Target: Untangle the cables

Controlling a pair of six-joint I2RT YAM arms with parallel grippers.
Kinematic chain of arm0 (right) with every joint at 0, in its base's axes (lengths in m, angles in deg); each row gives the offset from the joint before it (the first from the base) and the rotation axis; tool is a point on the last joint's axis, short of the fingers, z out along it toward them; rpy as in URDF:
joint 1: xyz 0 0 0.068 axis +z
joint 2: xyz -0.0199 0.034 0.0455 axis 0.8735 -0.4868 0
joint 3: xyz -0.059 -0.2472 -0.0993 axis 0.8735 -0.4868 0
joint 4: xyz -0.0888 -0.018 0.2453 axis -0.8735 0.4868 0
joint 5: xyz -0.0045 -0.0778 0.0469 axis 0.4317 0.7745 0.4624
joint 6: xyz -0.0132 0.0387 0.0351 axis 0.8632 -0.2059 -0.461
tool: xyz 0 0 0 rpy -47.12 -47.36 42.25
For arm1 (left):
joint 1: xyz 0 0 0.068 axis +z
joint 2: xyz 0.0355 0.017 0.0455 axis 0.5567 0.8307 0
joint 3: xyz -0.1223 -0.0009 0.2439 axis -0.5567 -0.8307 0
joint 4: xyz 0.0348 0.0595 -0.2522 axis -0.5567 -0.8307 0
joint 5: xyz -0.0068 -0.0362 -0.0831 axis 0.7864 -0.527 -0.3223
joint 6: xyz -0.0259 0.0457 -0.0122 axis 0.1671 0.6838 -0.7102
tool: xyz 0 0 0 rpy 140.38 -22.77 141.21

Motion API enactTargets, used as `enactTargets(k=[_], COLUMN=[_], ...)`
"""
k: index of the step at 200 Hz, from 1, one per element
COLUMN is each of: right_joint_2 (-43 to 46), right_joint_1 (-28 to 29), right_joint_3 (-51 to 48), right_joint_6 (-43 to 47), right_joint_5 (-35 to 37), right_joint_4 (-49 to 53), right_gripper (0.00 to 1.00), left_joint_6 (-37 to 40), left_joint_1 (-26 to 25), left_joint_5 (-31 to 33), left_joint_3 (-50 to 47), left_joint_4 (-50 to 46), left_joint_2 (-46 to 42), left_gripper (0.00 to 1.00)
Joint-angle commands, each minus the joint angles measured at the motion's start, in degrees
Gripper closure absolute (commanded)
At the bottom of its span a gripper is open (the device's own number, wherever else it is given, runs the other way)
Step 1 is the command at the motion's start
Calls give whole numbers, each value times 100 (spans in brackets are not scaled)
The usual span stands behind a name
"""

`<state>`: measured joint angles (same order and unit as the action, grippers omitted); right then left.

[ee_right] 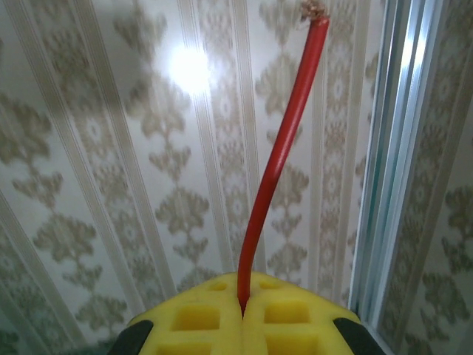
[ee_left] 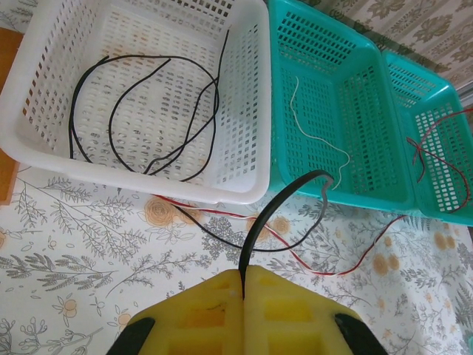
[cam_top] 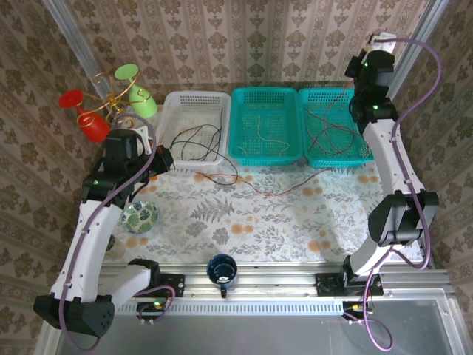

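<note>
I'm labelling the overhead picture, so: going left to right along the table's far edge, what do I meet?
Red cups → green cups → white basket → middle teal basket → right teal basket.

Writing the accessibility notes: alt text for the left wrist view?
Yellow jaws shut on a black cable that arcs up over a floral tablecloth. Behind: a white basket of black cables, a teal basket with a grey cable, a second teal basket with red cables; one red cable lies on the cloth.
</note>
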<state>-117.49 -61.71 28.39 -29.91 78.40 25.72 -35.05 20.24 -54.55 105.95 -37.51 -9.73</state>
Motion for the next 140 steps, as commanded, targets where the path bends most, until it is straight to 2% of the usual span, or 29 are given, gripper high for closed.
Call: enactTargets(k=[1,40,74,140], right_joint_2=[-159,-723,-1562,-2656], right_joint_1=[128,174,169,-55], right_joint_3=[-441,-1022,-798,14], right_joint_6=[-292,-781,-1055,-1124], right_joint_5=[324,766,795,163], right_joint_4=[285,1132,2045,3069], right_gripper=[100,100,100,100], left_joint_6=[-108,-83,-51,-14], left_joint_1=[-61,-144,-180,-215], left_joint_5=[83,78,102,165], left_joint_3=[-35,57,84,79], left_joint_4=[117,111,85,-37], left_joint_2=[56,170,184,95], left_gripper=[100,100,100,100])
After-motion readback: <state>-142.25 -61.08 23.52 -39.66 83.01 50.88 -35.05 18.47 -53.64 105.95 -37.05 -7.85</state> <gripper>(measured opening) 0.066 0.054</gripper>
